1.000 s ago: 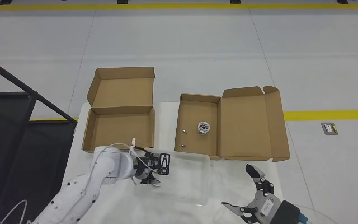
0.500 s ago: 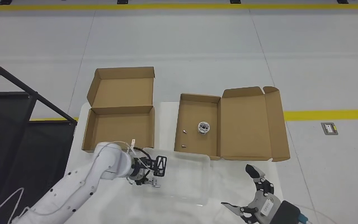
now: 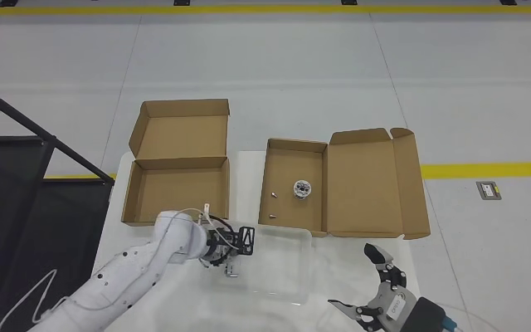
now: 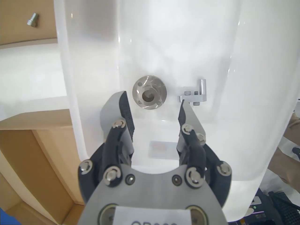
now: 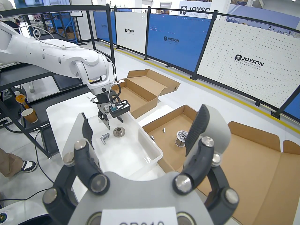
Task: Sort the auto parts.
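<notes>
Just above round flange [image 4: 149, 92], left tool [image 4: 153, 98] hangs spread.

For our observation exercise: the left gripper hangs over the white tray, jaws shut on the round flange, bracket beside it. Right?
No. The left gripper hangs with jaws open, empty; the round flange lies in the white tray, bracket beside it. See the left wrist view.

The fence panels each carry a printed logo and name: the white pegboard panel [image 5: 248, 80], the blue panel [image 5: 172, 40] and a plain white panel [image 5: 130, 31]. A white label [image 4: 150, 216] on the left gripper [image 4: 153, 105] and a second label [image 5: 140, 216] on the right gripper [image 5: 145, 115] show cut-off characters. At 3 o'clock from the open carton [image 3: 365, 178], a floor plate [image 3: 489, 190] bears a mark too small to read.
</notes>
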Robot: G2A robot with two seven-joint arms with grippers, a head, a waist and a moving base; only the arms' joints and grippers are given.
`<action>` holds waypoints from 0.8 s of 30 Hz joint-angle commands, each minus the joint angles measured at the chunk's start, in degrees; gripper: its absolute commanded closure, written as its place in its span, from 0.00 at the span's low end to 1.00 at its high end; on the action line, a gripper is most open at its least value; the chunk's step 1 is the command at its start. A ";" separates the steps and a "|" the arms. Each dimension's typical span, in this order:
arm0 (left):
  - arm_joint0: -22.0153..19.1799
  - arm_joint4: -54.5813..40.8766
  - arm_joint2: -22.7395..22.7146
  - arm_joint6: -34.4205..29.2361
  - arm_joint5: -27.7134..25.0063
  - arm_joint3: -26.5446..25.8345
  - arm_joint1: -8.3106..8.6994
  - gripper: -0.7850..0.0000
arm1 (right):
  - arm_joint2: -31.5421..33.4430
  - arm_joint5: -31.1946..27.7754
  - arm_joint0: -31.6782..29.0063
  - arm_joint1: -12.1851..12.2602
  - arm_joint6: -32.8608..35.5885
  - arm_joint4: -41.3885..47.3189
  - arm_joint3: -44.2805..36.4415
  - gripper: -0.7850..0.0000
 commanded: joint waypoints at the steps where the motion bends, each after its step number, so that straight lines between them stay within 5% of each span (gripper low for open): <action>1: -0.47 0.77 0.59 0.03 -0.26 0.86 -0.50 0.46 | 0.00 0.00 -0.01 0.00 0.00 0.00 0.00 0.00; 24: -3.94 3.39 4.18 1.85 -1.03 10.48 -5.75 0.55 | 0.00 0.00 -0.01 0.00 0.00 0.00 0.00 0.00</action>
